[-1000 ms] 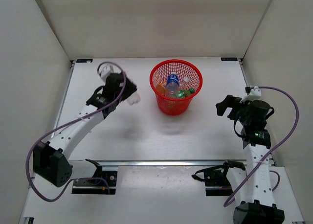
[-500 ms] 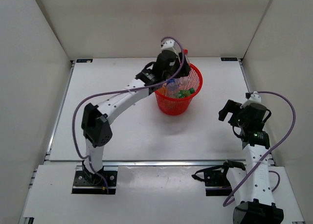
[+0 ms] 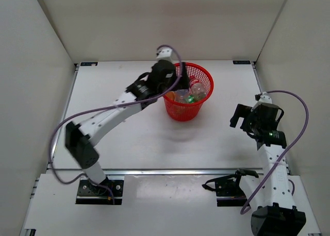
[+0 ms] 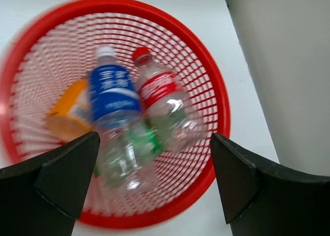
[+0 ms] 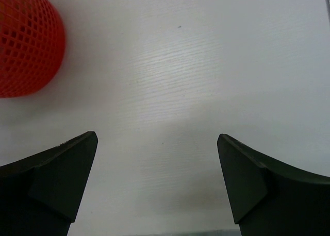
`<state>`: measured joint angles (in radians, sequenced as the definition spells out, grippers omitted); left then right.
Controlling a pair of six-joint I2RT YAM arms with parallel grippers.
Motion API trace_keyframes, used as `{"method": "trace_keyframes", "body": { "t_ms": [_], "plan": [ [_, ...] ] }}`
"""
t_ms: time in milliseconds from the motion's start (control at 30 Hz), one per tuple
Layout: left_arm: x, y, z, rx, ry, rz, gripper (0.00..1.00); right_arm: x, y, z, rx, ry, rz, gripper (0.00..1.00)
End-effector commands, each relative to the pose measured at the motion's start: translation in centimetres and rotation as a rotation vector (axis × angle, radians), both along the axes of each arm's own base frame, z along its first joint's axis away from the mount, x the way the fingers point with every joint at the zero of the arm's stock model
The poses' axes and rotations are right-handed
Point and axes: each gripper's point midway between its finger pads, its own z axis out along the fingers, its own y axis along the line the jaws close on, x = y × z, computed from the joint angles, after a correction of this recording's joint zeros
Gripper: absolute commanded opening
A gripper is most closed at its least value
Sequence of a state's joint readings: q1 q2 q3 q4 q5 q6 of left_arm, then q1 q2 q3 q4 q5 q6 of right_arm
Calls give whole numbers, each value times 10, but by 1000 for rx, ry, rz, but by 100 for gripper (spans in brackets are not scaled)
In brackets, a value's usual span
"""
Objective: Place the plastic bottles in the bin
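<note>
The red mesh bin (image 3: 183, 112) stands at the back middle of the table. My left gripper (image 3: 178, 82) hovers over its left rim, open and holding nothing. In the left wrist view the bin (image 4: 221, 107) holds several plastic bottles: a blue-labelled one (image 4: 113, 94), a red-labelled one (image 4: 157, 89) with a red cap, an orange-filled one (image 4: 69, 112) and a green one (image 4: 149, 138). My left gripper (image 4: 153, 143) frames them from above with its jaws wide apart. My right gripper (image 3: 237, 115) hangs open above bare table, right of the bin (image 5: 26, 45); nothing lies between its fingers (image 5: 157, 140).
White walls close in the table on three sides. Purple cables loop from both wrists. A metal rail (image 3: 170, 171) runs along the near edge by the arm bases.
My left arm swung from the left of the table to above the bin carrying a bottle, then opened. The red-labelled bottle now lies in the bin. The right arm barely shifted.
</note>
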<state>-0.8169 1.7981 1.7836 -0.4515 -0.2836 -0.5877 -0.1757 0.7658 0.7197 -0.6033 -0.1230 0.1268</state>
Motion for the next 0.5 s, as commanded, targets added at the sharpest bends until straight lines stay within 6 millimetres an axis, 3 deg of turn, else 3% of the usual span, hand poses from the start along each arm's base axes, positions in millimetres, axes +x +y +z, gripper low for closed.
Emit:
{"method": "trace_keyframes", "body": {
  "t_ms": [0, 33, 67, 133, 200, 267, 300, 333, 400, 467],
  "plan": [
    [-22, 98, 9, 76, -16, 179, 99, -10, 1, -6, -7, 124, 29, 99],
    [-32, 123, 15, 67, -17, 229, 99, -10, 5, -11, 13, 158, 55, 99],
    [-36, 157, -18, 148, 36, 303, 99, -15, 7, -22, 38, 214, 52, 99],
    [-61, 218, -34, 190, 90, 442, 99, -18, 7, -29, 30, 248, 50, 99],
    [-84, 284, -76, 268, 202, 577, 99, -19, 12, -28, 28, 247, 54, 99],
    [-113, 328, -78, 209, 215, 680, 99, -18, 16, -25, 19, 224, 68, 100],
    [-119, 344, -90, 198, 226, 717, 99, -16, 17, -21, -4, 188, 89, 99],
    [-128, 359, -77, 149, 174, 758, 99, -15, 18, -18, -6, 173, 80, 99],
    [-143, 379, -75, 133, 133, 815, 99, -15, 15, -16, -24, 156, 65, 99],
    [-157, 389, -66, 151, 94, 838, 98, -15, 15, -16, -11, 155, 65, 99]
  ]
}}
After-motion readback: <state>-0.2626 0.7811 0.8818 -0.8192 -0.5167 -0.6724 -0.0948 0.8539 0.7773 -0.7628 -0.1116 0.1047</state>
